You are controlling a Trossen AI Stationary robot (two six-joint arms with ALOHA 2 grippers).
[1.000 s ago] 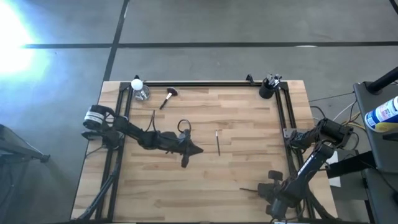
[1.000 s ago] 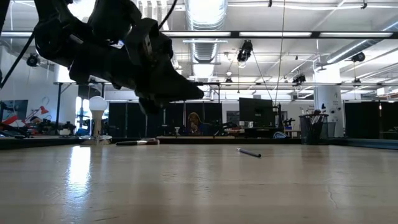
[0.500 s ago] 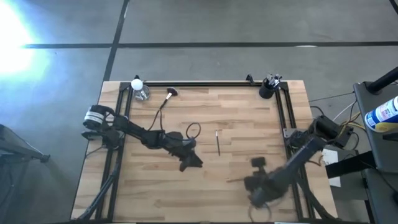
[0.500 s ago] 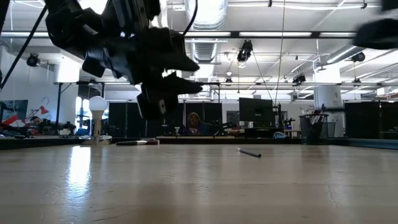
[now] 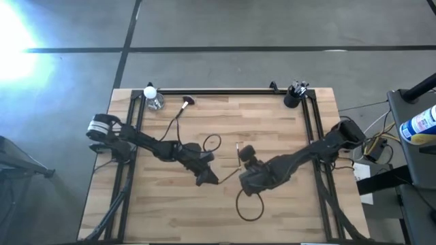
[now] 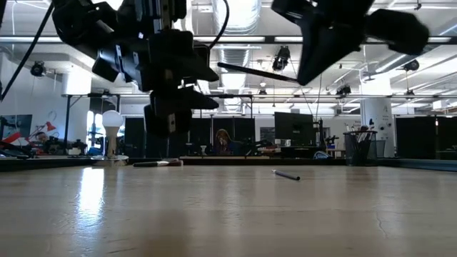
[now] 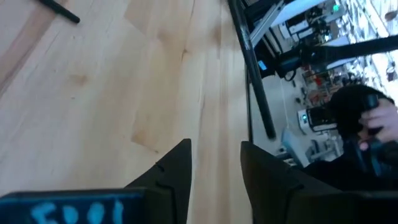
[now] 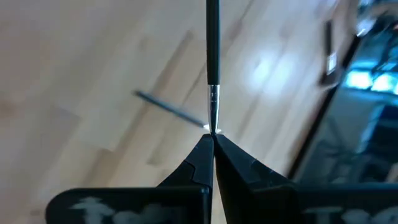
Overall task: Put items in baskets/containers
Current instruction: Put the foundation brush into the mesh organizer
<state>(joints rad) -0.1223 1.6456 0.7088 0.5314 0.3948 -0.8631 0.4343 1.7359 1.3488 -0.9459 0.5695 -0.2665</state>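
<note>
the wooden table (image 5: 272,211) carries both arms mid-table. left gripper (image 7: 214,163) hovers, fingers slightly spread, holding nothing. right gripper (image 8: 212,144) pinches a thin brush (image 8: 212,56) by its tip. another thin brush (image 6: 285,175) lies between them; black cup (image 5: 291,99) stands at the far right corner.

This is a robotics lab or workshop set up in a large open industrial hall. The low view shows an exposed ceiling with a round ventilation duct (image 6: 235,18), long strip lights (image 6: 314,39) and hanging cables. Behind the wooden bench (image 5: 225,204) stand dark computer monitors (image 6: 294,128) along work desks, and a person (image 6: 223,140) sits there. The high view shows a bare grey concrete floor (image 5: 272,24) around the bench, which carries a black metal frame (image 5: 218,91) with two robot arms mounted to it.
</note>
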